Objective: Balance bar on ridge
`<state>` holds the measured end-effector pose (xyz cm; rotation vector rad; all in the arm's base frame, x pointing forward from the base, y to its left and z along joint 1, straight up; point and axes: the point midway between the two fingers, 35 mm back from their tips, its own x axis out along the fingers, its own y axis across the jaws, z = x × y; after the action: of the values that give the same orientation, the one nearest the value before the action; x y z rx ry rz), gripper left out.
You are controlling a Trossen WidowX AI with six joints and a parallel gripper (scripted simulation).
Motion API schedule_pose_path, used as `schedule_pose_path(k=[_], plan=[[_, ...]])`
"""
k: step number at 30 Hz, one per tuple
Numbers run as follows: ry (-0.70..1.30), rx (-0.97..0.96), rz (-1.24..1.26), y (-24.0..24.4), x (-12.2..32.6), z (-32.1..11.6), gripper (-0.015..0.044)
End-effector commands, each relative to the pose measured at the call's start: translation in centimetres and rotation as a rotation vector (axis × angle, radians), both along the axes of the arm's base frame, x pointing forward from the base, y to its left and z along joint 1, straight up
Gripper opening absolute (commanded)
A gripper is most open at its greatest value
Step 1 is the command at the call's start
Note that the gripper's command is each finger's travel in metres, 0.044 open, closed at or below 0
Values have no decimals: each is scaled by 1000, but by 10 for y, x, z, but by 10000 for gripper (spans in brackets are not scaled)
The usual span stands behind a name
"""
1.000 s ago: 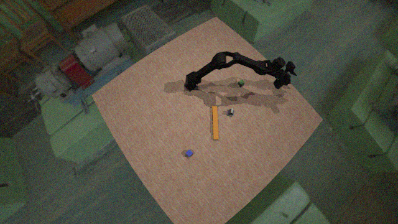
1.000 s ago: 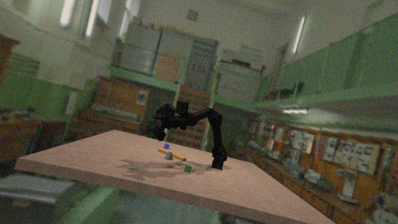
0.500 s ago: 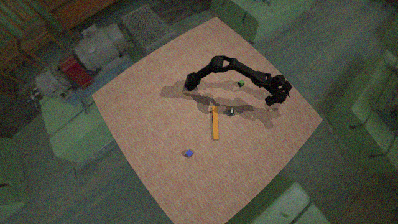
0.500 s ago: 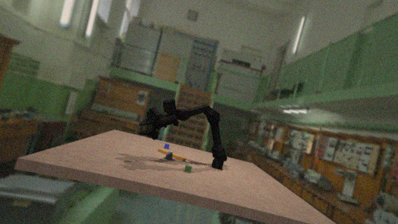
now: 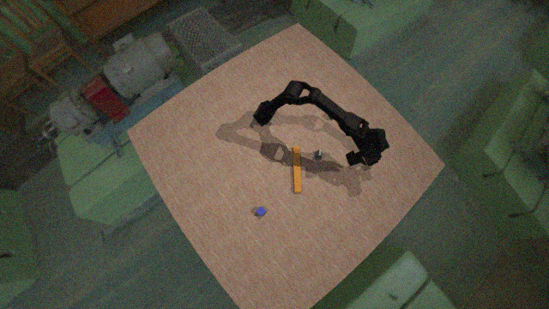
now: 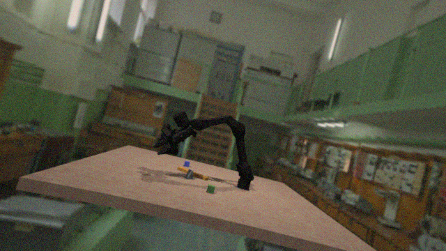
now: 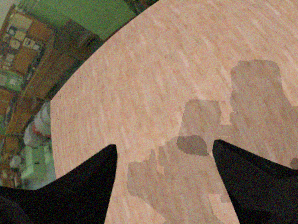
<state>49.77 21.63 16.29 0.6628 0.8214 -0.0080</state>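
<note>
The orange bar [image 5: 297,169] lies flat on the counter [image 5: 240,257] near its middle, long and thin, running near-to-far in the top view. Its far end sits in the arm's shadow. In the exterior view the bar [image 6: 195,173] shows as a low orange strip behind the ridge. The ridge [image 5: 317,154], a small grey block, stands just right of the bar's far end in the top view, close to it but apart; the bar rests on the counter, not on the ridge [image 6: 189,173].

A small blue cube [image 5: 260,211] sits on the counter well apart from the bar, toward the near left in the top view; in the exterior view the blue cube [image 6: 187,163] appears beyond the bar. A green cube [image 6: 210,189] stands near the arm's base in the exterior view; the top view does not show it.

The black arm [image 5: 330,109] rises from its base and bends over to the right of the ridge. Its end effector [image 5: 359,158] hangs above the counter, right of the ridge and clear of the bar. In the wrist view the two dark fingers stand fairly wide apart with only bare counter and shadow between them, so the end effector [image 7: 166,209] holds nothing.
</note>
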Motion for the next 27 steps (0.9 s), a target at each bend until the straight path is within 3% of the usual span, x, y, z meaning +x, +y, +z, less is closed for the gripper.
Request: schedule_pose_path(k=[1,13,27], plan=[[70,-53,-19,-33,-6,-11,315],[286,-171,-87,-131,-36,-32,315],[562,-227,-140,-224,-100,-44,315]])
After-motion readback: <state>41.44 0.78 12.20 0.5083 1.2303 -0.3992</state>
